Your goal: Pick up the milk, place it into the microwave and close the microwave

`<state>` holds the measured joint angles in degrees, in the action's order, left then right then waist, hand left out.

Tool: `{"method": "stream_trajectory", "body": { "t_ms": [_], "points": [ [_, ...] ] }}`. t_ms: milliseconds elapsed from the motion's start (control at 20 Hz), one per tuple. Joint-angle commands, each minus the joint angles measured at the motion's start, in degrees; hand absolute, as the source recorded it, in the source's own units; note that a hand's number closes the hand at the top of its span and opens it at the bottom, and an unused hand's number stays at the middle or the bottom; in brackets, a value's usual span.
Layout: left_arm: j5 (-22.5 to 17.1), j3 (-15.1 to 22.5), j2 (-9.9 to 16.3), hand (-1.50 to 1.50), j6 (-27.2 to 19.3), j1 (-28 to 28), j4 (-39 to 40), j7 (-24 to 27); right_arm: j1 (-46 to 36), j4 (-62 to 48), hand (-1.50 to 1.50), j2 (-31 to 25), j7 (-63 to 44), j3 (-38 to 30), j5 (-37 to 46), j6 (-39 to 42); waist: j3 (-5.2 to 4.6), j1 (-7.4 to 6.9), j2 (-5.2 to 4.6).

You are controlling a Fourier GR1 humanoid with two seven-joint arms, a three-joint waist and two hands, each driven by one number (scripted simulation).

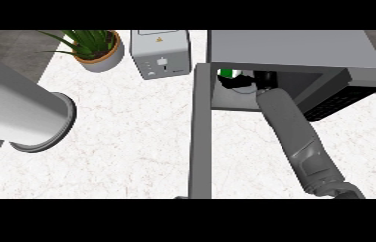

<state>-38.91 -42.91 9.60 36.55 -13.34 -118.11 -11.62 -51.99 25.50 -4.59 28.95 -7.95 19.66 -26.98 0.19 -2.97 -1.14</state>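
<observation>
Milk (228,72) sits inside the microwave (294,49) cavity, at its left side near the opening; only a bit of white body with a green top shows, rest hidden. Right hand (246,81) is in the cavity too, black, right against the milk, mostly in shadow; looks curled at the carton, but can't tell whether the fingers are clamped on it or just beside it. Right forearm (294,131) grey, runs from lower right edge diagonally up-left into the opening. Microwave is grey, top face fills upper right of view, dark vented panel at its right side. Microwave door (200,131) wide open, seen edge-on as a long grey slab running from the cavity's left corner down to the lower edge. Left of the microwave, near it but apart: a small silver toaster (160,53) with buttons on its front face, standing on the table (125,136), white marbled top. Further left, a potted plant (95,48), green spiky leaves in a round tan pot, just beside the toaster, not touching. Large grey cylinder (33,116) comes in from the left edge, open round end facing lower right; an object standing on the table; no left hand shows.
</observation>
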Motion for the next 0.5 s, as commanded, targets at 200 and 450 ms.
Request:
{"method": "stream_trajectory", "body": {
  "t_ms": [200, 450],
  "points": [
    [2.79, 1.56, 0.08, -1.5, 0.22, 3.34, 2.35, 1.09, -7.34, -9.3, 1.5, -3.99, 1.01, -3.35, 1.69, -11.09, -0.11, -1.57, -1.1],
    [2.62, 3.33, 0.06, -1.5, 0.43, 3.8, 1.87, 0.07, -7.47, -12.19, 1.5, -7.56, 4.56, -2.5, 4.07, -14.57, 0.02, -2.87, -2.0]
  ]
}}
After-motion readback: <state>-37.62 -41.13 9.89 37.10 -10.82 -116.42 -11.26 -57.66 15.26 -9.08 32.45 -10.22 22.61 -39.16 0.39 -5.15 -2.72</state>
